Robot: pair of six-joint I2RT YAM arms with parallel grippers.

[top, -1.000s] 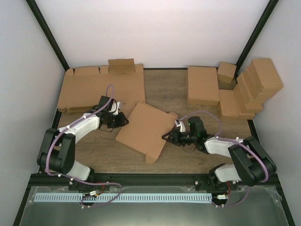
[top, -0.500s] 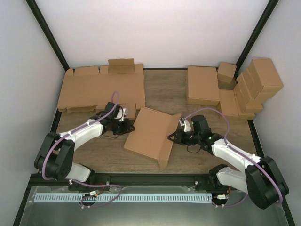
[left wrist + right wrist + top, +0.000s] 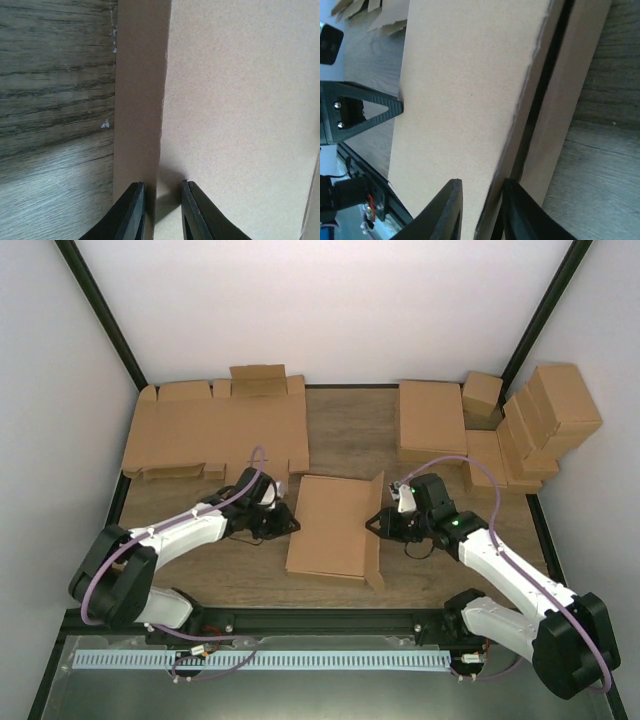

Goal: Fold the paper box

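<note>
The paper box (image 3: 335, 525) lies in the middle of the table as a wide, shallow brown cardboard shape, its long sides running front to back. My left gripper (image 3: 288, 523) sits at its left edge. In the left wrist view its jaws (image 3: 162, 212) stand narrowly apart astride the box's upright left wall (image 3: 142, 100). My right gripper (image 3: 378, 522) is at the right edge, where a flap (image 3: 376, 530) stands raised. In the right wrist view it (image 3: 482, 210) straddles that wall, with the box's top panel (image 3: 465, 75) beyond.
A pile of flat cardboard blanks (image 3: 215, 430) covers the back left. A closed flat box (image 3: 432, 420) and several stacked finished boxes (image 3: 540, 425) fill the back right. Bare wood table (image 3: 210, 575) shows in front of the box.
Both grippers have carried the box to the right and turned it from skewed to nearly square with the table. The right flap now stands more upright.
</note>
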